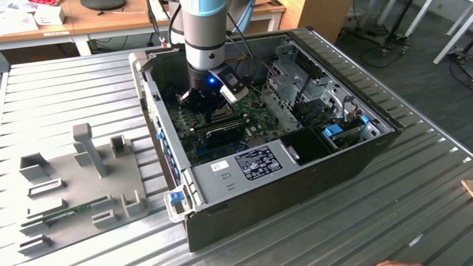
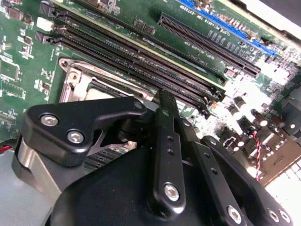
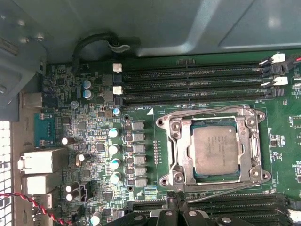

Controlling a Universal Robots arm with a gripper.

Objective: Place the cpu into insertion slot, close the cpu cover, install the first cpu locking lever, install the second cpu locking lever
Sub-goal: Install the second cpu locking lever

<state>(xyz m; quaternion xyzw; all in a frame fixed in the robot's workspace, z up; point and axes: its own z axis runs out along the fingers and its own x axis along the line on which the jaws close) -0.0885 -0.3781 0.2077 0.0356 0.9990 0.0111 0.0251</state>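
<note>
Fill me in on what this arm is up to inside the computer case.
The arm's gripper is lowered into the open computer case, just above the green circuit board. In the first wrist view, the cpu already sits in the insertion slot, with the cpu cover closed around it.

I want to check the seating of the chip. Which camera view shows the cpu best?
The first wrist view: the cpu lies flat and unobstructed inside the cpu cover. In the second wrist view the gripper hides most of the socket. In the exterior view the arm blocks that area.
</note>
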